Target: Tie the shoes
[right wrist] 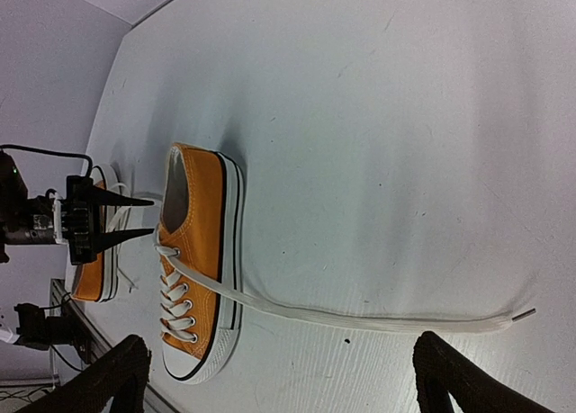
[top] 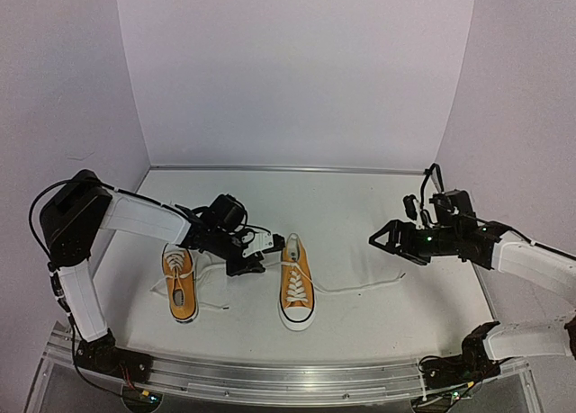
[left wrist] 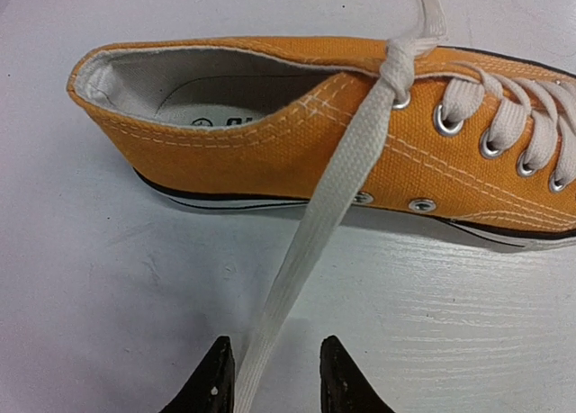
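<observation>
Both shoes sit on the table (top: 360, 193), the right one's toe toward the near edge and the left one's away from it. The left shoe (top: 180, 289) lies toward the left edge, its laces loose on the surface around it. The right shoe (top: 296, 287) lies about midway along the near edge, laces threaded through the eyelets with the ends free. One lace end (right wrist: 387, 321) runs flat across the table toward the right edge, aglet at its tip. The other lace (left wrist: 315, 224) comes off the top eyelet, crosses down the shoe's side and passes between the fingertips of the left gripper (left wrist: 274, 381). The left gripper is low between the two shoes, just beside the right shoe's heel end. Its jaws stand narrowly apart, wider than the lace, which lies against one finger and does not look pinched. The right gripper (top: 382, 239) hovers above the table toward the right edge, well apart from both shoes, with its jaws spread wide and holding nothing.
</observation>
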Action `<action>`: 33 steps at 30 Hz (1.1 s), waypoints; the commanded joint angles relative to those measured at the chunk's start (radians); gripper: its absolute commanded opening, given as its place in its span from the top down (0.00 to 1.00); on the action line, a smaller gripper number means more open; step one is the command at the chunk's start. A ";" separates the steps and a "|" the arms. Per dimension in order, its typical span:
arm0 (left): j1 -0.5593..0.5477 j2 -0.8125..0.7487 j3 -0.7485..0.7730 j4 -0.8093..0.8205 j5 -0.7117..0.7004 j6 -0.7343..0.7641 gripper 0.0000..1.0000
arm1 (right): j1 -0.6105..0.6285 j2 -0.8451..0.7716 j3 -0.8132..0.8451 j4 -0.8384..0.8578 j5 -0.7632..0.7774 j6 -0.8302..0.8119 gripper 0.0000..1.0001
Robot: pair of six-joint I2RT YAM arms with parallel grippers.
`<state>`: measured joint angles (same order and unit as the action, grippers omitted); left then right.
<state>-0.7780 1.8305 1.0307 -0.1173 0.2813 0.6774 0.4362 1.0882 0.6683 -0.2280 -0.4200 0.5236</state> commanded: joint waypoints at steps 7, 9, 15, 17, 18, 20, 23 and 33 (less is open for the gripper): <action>-0.009 0.090 0.089 0.019 -0.057 0.046 0.63 | -0.002 -0.019 -0.004 0.027 -0.020 0.000 0.02; -0.011 0.097 0.093 0.025 -0.059 0.045 0.66 | -0.003 -0.018 -0.001 0.027 -0.022 0.001 0.02; -0.019 0.080 0.077 0.045 -0.061 0.030 0.83 | -0.003 -0.010 0.018 0.025 -0.036 -0.003 0.02; -0.021 0.052 0.054 0.068 -0.060 0.014 0.88 | -0.003 -0.007 0.027 0.024 -0.038 -0.005 0.02; -0.022 0.034 0.042 0.082 -0.061 0.006 0.90 | -0.003 -0.005 0.029 0.024 -0.038 -0.006 0.02; -0.023 0.013 0.026 0.091 -0.066 -0.004 0.95 | -0.003 0.003 0.036 0.025 -0.040 -0.008 0.02; -0.029 -0.020 0.011 0.094 -0.075 -0.024 1.00 | -0.003 0.023 0.052 0.029 -0.053 -0.010 0.04; -0.092 -0.126 -0.035 0.184 -0.045 -0.139 1.00 | 0.022 0.130 0.146 0.044 -0.091 -0.010 0.24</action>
<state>-0.8365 1.7688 1.0079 -0.0138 0.2148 0.5996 0.4389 1.1843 0.7489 -0.2229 -0.4878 0.5222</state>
